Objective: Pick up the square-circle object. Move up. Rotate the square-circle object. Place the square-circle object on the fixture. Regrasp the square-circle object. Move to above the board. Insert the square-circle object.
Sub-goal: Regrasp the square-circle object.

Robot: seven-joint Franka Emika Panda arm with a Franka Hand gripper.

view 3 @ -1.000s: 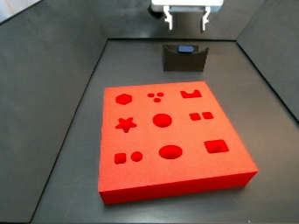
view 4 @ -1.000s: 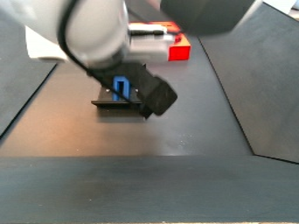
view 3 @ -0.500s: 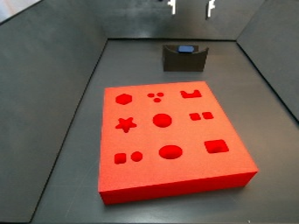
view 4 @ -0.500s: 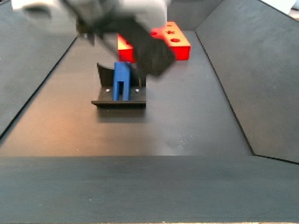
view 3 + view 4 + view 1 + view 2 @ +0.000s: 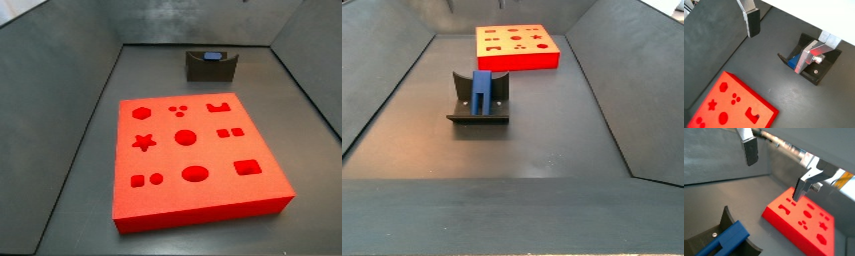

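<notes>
The square-circle object is a bright blue elongated block standing on edge in the dark fixture. It also shows as a blue speck in the fixture at the far end of the floor. The red board lies flat with its shape recesses facing up. My gripper is almost out of both side views. In both wrist views the gripper hangs high above the floor, open with nothing between its fingers, the blue block far below it.
Dark sloping walls enclose the black floor on all sides. The board and the fixture sit apart on it. In a wrist view the board lies beside the fixture.
The gripper has let go of the blue block and risen almost out of both side views. The block stays in the fixture.
</notes>
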